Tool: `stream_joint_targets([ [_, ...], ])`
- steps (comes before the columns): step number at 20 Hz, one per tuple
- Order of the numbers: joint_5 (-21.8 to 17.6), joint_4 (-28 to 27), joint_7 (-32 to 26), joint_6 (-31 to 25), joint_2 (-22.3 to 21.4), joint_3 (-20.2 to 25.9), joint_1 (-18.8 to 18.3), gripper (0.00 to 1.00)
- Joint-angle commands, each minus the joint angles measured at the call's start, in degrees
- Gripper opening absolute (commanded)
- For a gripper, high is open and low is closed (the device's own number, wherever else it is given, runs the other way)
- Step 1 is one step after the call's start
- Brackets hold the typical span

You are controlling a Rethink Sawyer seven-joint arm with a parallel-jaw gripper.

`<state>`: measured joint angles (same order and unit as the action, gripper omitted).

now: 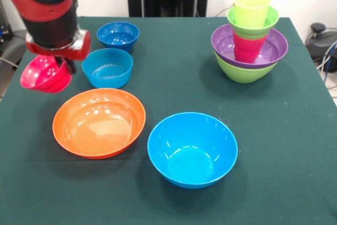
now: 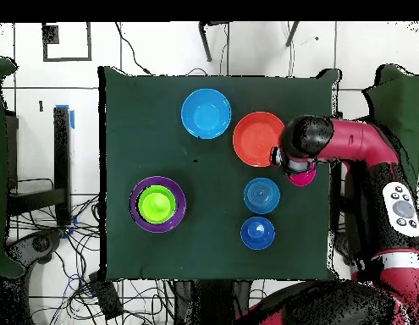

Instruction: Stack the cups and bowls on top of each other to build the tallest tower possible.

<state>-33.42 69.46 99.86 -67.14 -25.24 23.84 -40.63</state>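
Note:
My gripper is shut on the rim of the small pink-red bowl and holds it tilted at the table's left side; in the overhead view the gripper and this bowl are near the right edge. The tower stands at the far right: a large lime-green bowl, a purple bowl, a red cup, a small lime-green bowl and a lime-green cup on top. It shows from above in the overhead view.
A large orange bowl and a large light-blue bowl sit at the front. A small light-blue bowl and a dark-blue bowl sit behind the orange one, close to my gripper. The table has a green cloth.

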Motion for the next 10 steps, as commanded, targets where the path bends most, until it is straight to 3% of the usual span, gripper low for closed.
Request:
stream_joint_targets([
  [1,3.48,-0.63,-0.65,-10.03,-7.02,0.33,5.98,0.00],
  [10,8.29,-2.40,15.03,-17.39,-13.96,-5.38,15.67,0.00],
])
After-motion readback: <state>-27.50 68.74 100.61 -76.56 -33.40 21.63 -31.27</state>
